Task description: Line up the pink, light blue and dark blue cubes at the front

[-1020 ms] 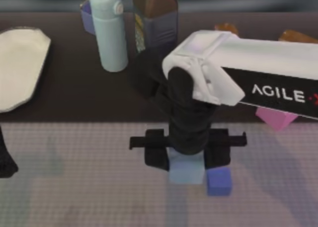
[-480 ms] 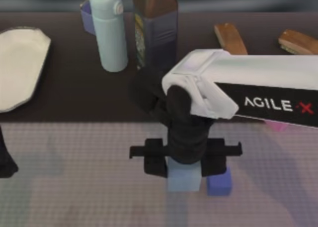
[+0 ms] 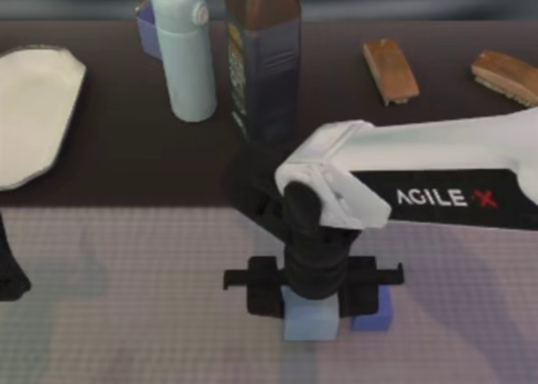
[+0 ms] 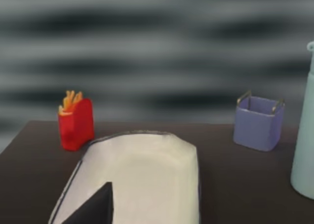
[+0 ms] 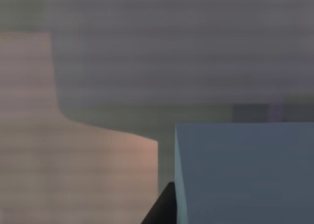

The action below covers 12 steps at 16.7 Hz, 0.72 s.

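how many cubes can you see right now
2: the light blue cube under the right gripper, the dark blue cube just to its right. The pink one may be hidden under the arm.

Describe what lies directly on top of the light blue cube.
The right pincer covers the light blue cube, its black body hiding the cube's rear part. The dark blue cube sits beside it. The pink cube is hidden.

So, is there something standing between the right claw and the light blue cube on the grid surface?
Nothing visible does. The right claw is already directly over the light blue cube, which sits on the grid surface close beside the dark blue cube. The left claw is parked at the table's left edge.
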Motion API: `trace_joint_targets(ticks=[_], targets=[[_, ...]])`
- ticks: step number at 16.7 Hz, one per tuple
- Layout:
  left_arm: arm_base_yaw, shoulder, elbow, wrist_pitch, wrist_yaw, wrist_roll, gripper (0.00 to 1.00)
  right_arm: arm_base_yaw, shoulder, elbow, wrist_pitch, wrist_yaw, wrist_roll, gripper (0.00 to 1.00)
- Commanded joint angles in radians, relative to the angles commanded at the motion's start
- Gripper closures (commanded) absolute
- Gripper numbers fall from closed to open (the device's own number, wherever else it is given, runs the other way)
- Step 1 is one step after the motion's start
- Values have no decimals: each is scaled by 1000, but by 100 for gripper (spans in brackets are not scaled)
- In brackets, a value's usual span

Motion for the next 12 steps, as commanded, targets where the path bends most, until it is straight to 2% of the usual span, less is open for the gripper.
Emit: trace_joint_targets(ticks=[12], targets=[[0, 0, 0, 0, 0, 0, 0, 0, 0, 0, 0, 0, 0, 10]])
